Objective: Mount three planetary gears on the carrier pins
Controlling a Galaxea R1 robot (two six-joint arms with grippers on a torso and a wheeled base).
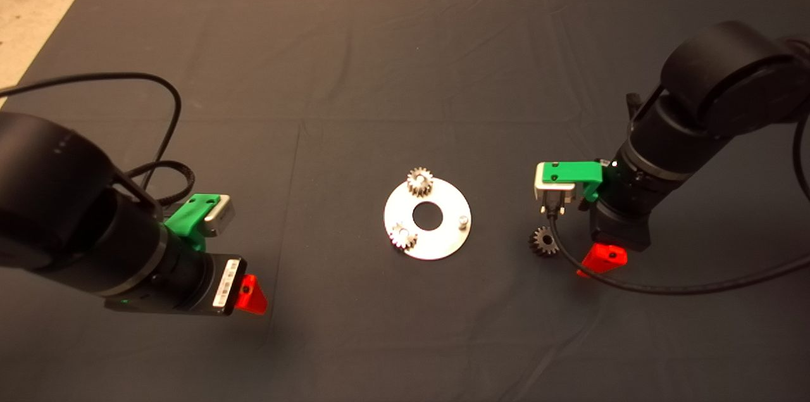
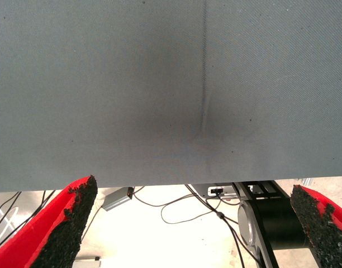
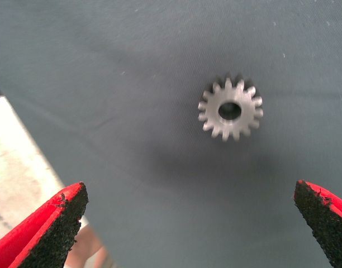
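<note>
Two planetary gears already sat on carrier pins of the round metal disc [image 1: 443, 244] at mat centre: one gear [image 1: 419, 182] at the disc's 12 o'clock edge, another gear [image 1: 403, 235] at roughly 8 o'clock. Left bare was the third pin [image 1: 462, 221], standing upright at about 3 o'clock beside the central hole [image 1: 428, 216]. Lay flat on the dark mat [image 1: 354, 73], off the disc toward 3 o'clock and near its rim without touching, the third gear [image 1: 544, 241] [image 3: 229, 110], bore up, teeth all round. Hovered just beside that loose gear, on its 3 o'clock side, the right gripper [image 1: 601, 258] [image 3: 190, 229], red fingers [image 3: 48, 231] spread wide apart with nothing between the black pads, the gear showing ahead of them in the wrist view. Hung over the mat well apart from the disc, out toward 8 o'clock, the left gripper [image 1: 252, 294] [image 2: 193, 229], fingers [image 2: 59, 229] likewise wide apart and holding nothing; seen past the mat edge in its wrist view, pale floor with loose cables [image 2: 176, 209].
</note>
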